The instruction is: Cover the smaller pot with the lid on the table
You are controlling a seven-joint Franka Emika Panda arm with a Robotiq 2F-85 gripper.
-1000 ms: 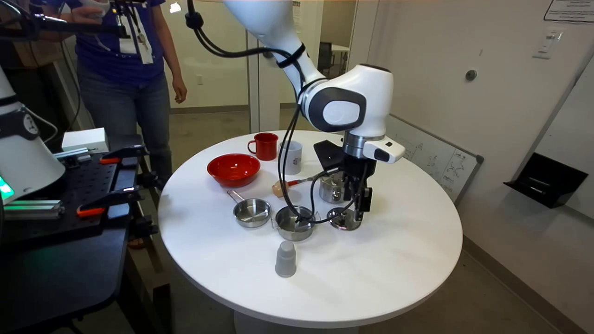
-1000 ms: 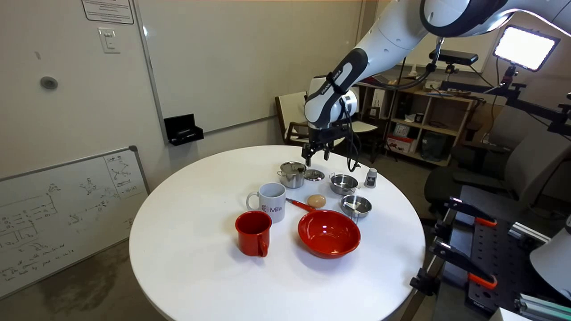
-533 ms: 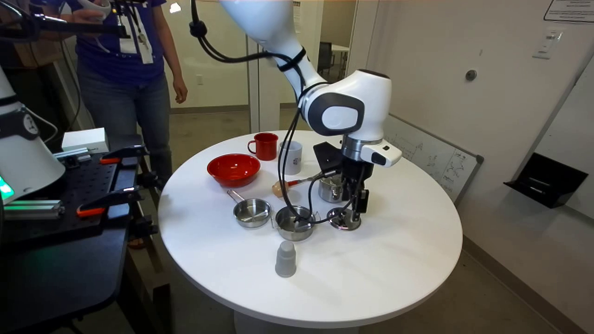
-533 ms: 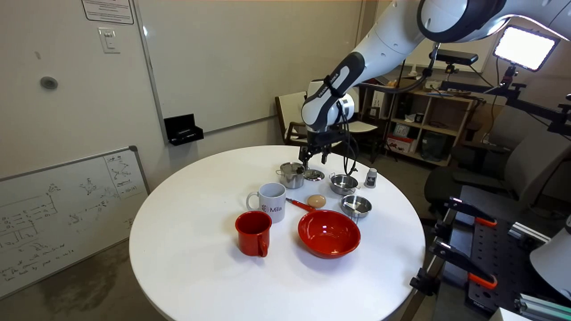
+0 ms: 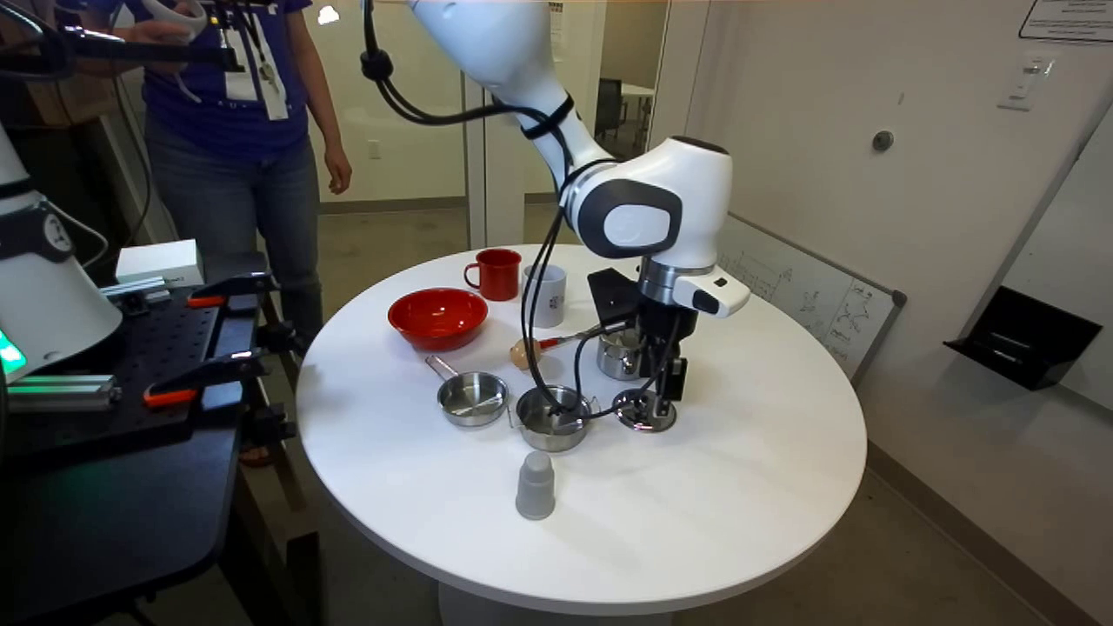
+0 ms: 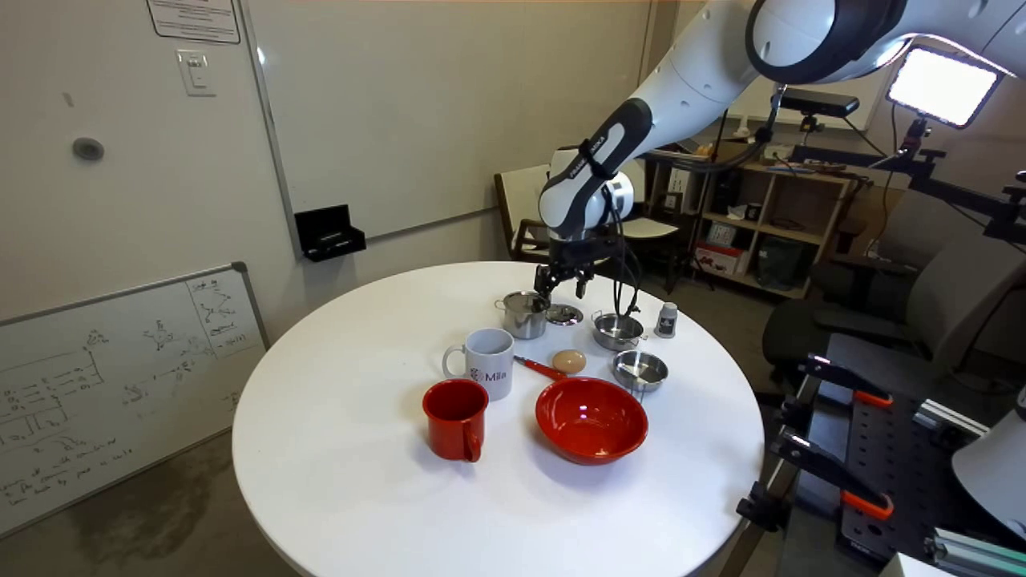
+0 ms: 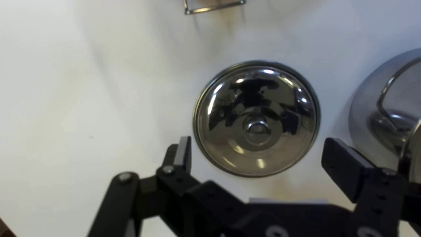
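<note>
The lid [image 7: 256, 158], a flat shiny steel disc with a central knob, lies on the table, also seen in both exterior views [image 5: 639, 421] [image 6: 564, 316]. My gripper [image 7: 257, 141] is open and empty above it, its fingers spread no wider than the lid. It shows in both exterior views [image 5: 668, 402] [image 6: 561, 296]. The shallow two-handled pot [image 5: 552, 428] [image 6: 617, 333] stands beside the lid, uncovered. A wire handle [image 7: 215, 7] shows at the wrist view's top edge. The taller pot [image 6: 525, 320] [image 7: 365, 98] stands close on the lid's other side, near one finger.
A small steel pan [image 5: 472, 402] and a grey shaker [image 5: 536, 489] stand near the shallow pot. A red bowl [image 6: 591, 421], red mug [image 6: 455, 421], white mug [image 6: 490, 365], egg [image 6: 569, 361] and red-handled utensil [image 6: 539, 368] share the round table. Cables hang beside the gripper.
My gripper has come down closer to the lid and shifted slightly towards the taller pot. The lid and the pots have not moved. The gripper has stayed open.
</note>
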